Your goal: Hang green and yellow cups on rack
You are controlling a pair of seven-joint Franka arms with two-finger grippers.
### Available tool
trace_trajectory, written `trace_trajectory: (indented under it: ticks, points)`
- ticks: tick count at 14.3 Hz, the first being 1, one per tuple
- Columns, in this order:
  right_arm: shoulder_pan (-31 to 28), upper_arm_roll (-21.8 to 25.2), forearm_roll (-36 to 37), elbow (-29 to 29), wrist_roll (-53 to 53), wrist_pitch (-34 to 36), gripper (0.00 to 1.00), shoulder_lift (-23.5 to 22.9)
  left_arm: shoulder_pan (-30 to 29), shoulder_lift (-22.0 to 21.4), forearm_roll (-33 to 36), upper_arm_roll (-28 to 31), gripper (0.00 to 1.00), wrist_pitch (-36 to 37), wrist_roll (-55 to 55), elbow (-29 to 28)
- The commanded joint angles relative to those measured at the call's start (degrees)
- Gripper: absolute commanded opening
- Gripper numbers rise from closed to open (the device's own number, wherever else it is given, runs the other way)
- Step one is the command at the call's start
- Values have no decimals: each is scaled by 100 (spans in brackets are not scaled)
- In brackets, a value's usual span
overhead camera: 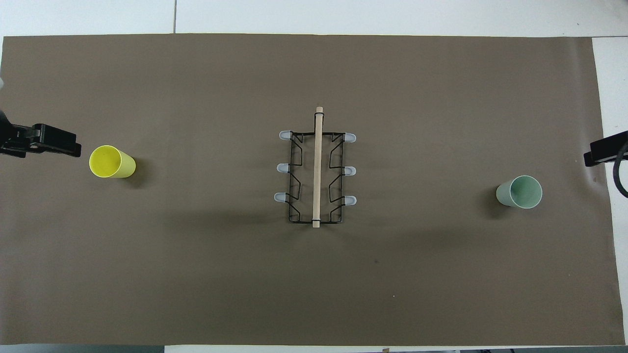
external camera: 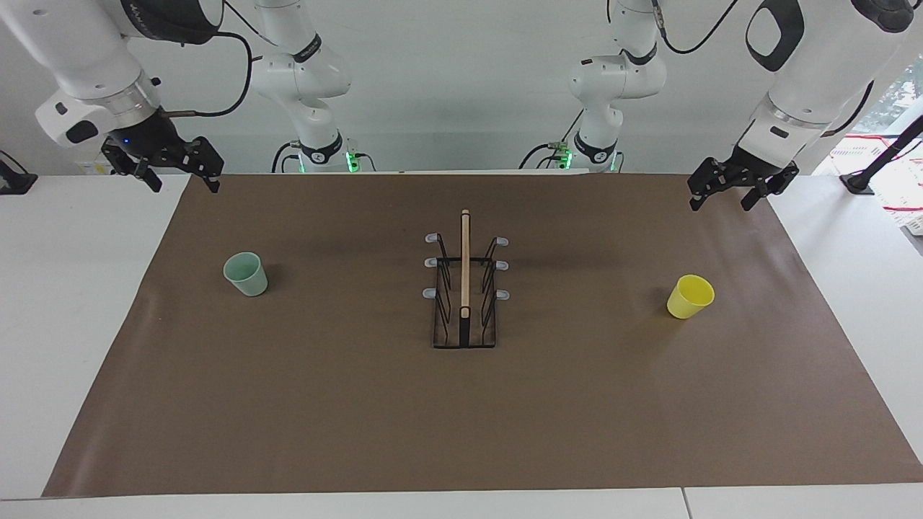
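Note:
The rack (external camera: 464, 288) stands at the middle of the mat, and all its grey-tipped prongs are bare; it also shows in the overhead view (overhead camera: 316, 171). The yellow cup (external camera: 691, 296) stands upright toward the left arm's end, also seen from overhead (overhead camera: 112, 162). The green cup (external camera: 246, 274) stands upright toward the right arm's end, also seen from overhead (overhead camera: 519, 191). My left gripper (external camera: 721, 202) hangs open and empty in the air over the mat's edge, apart from the yellow cup; overhead it shows at the mat's end (overhead camera: 59, 144). My right gripper (external camera: 184, 186) hangs open and empty, apart from the green cup; overhead only its tip shows (overhead camera: 596, 153).
A brown mat (external camera: 461, 432) covers most of the white table (external camera: 65, 324). Both arm bases stand at the table's robot end. Nothing else lies on the mat.

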State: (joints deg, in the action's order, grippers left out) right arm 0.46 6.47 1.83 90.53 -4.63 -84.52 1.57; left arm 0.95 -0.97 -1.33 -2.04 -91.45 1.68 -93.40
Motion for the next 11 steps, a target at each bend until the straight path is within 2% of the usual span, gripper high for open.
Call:
trace_trajectory:
  ticks: [1,11]
  points:
    - [-19,-23,-7,-9,-109,-12,100,37,-25,-122,71,2,100,-57,52,-152]
    - [-37,-32,-77,141,-74,-11,100,116,-25,-131,71,2,100,-57,52,-152]
